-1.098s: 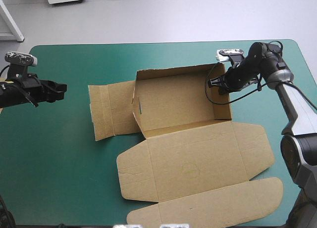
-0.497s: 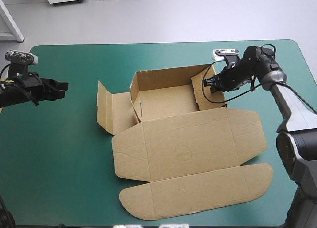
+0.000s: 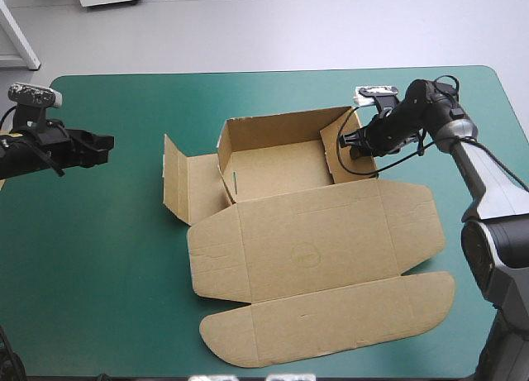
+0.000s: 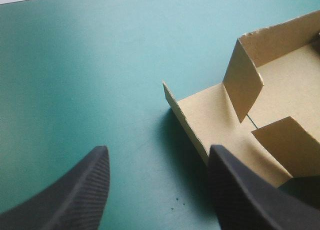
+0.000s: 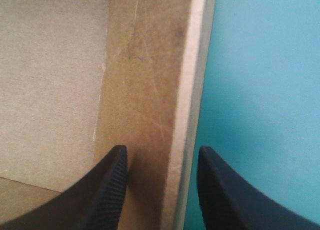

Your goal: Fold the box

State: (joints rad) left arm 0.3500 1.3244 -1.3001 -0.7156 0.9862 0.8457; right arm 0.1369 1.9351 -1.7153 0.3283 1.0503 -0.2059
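Note:
The brown box [image 3: 306,249] lies mid-table with its back wall, right wall [image 3: 335,154] and an inner left flap raised. Its lid lies flat toward the front edge, and the outer left flap [image 3: 194,187] stands partly up. My right gripper [image 3: 349,141] is at the right wall's top edge. In the right wrist view its black fingers [image 5: 112,185] straddle that wall [image 5: 145,65], and the gripper [image 5: 160,149] is open. My left gripper [image 3: 103,141] hovers far to the left, open [image 4: 159,150] and holding nothing. The box's left flap [image 4: 200,115] is ahead of it.
Bare teal-green cover [image 3: 99,273] stretches wide between the left gripper and the box. A narrower strip of cover [image 3: 488,232] lies to the right of the lid. The lid's rounded front flap [image 3: 331,327] reaches close to the table's front edge.
The box has slid left, its right wall has come up with my right gripper at it, and the outer left flap has risen. My left gripper stayed put.

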